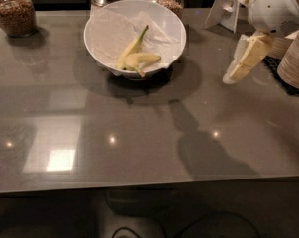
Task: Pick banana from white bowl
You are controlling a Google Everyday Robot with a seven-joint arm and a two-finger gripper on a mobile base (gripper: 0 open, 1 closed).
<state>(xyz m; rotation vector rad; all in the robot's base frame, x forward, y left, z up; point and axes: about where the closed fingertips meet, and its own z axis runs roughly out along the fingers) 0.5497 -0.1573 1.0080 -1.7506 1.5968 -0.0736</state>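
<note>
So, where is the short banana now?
In the camera view, the banana lies in the white bowl, far centre of the table, beside a longer banana; the gripper hangs to its right.

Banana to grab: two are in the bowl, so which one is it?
On the glossy grey table, find the big round white bowl lined with crumpled paper, left of the robot's cream gripper hanging over the table's right side. Two bananas lie inside. Yours is the short, plump, curved yellow banana with a dark tip, not the longer, slimmer banana with a greenish stem.
</note>
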